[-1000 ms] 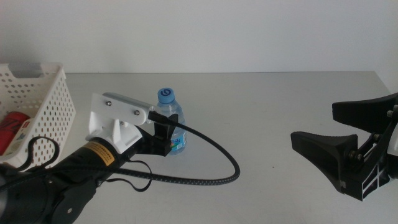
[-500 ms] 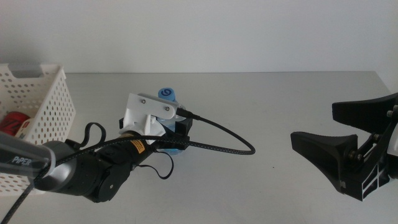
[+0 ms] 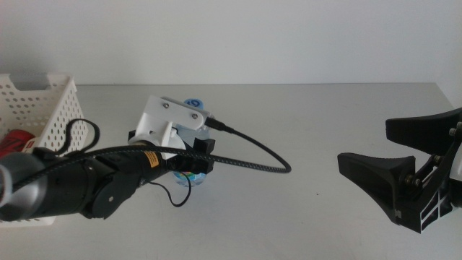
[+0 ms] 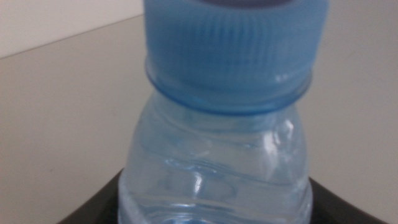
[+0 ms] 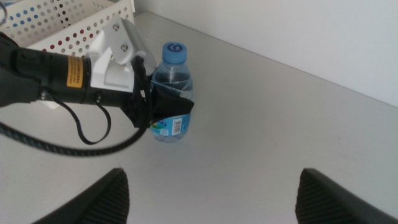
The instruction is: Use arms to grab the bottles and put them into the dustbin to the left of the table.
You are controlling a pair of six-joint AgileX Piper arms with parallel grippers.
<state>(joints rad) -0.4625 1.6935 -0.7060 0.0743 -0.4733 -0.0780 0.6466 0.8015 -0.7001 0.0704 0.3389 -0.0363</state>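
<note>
The left gripper point(image 5: 163, 107) has the water bottle point(image 5: 171, 93) between its jaws, which sit against the bottle's body at label height; the left wrist view is filled by the blue cap point(image 4: 235, 46) and the clear shoulder below it, with the dark jaws at either lower edge. The jaws look closed on the bottle. The bottle stands upright on the table point(image 3: 310, 130), its long axis vertical, cap up; the grip comes in from the side, across that axis.

What the next move turns on is the dustbin point(image 3: 50, 115). In the middle view it lies at about nine o'clock from the held bottle, near the table's left edge, well apart from it, and already holds something red point(image 3: 11, 143). Its wall rises above the tabletop, so the bottle probably has to be lifted before it travels that way.

The right gripper point(image 3: 395, 177) waits at about three o'clock, well apart, its jaws spread wide and holding nothing. The left arm is plainly the nearer one to the dustbin.
</note>
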